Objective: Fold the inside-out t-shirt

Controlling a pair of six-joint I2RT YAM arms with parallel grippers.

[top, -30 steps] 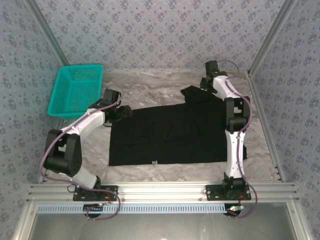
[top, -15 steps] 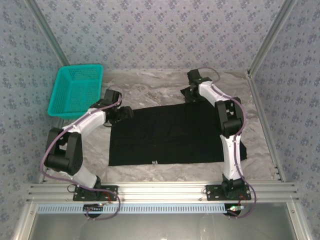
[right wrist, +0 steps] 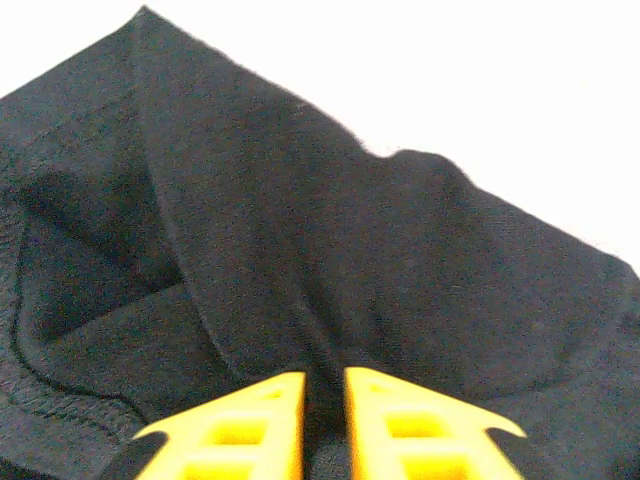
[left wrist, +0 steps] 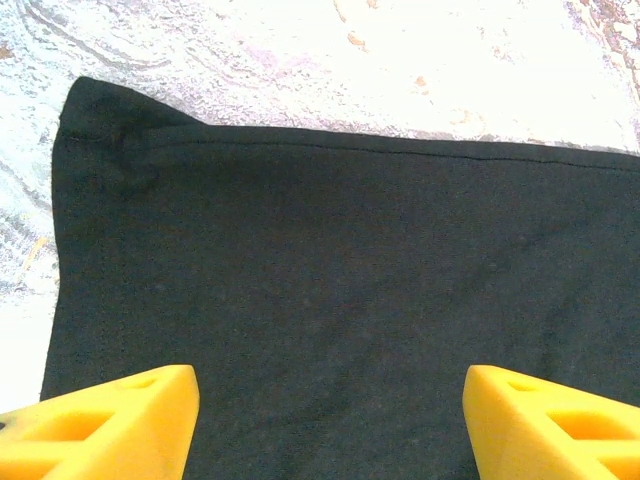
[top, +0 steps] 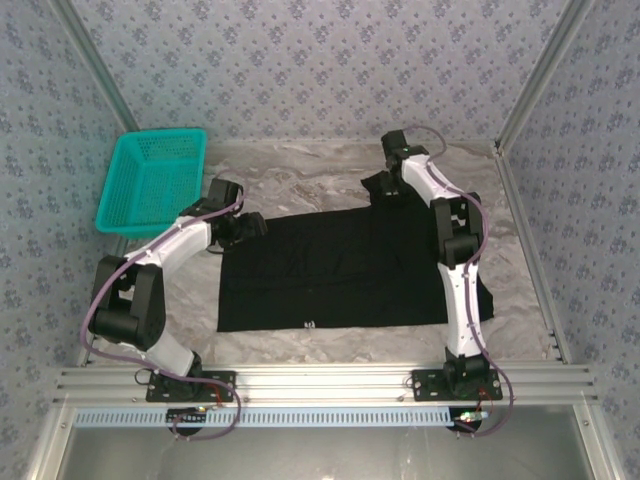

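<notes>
The inside-out t-shirt (top: pixel 330 270) lies spread flat on the table with its plain black face up, a small white mark near its front hem. My left gripper (top: pixel 250 228) hovers over the shirt's far left corner, jaws wide open; in the left wrist view the gripper (left wrist: pixel 330 375) has only flat black cloth (left wrist: pixel 350 250) between its yellow fingers (left wrist: pixel 140 410). My right gripper (top: pixel 385 188) is at the shirt's far right corner. There the gripper (right wrist: pixel 325 375) moves over the black cloth (right wrist: pixel 300 250) with nearly touching fingers, holding nothing.
A teal plastic basket (top: pixel 150 180) stands at the back left of the marbled table (top: pixel 300 165). Slanted metal frame posts (top: pixel 530 90) rise at the back corners. A rail (top: pixel 320 380) with both arm bases runs along the near edge.
My right gripper shifted slightly left at the shirt's far right corner, still nearly closed. The left arm stayed put.
</notes>
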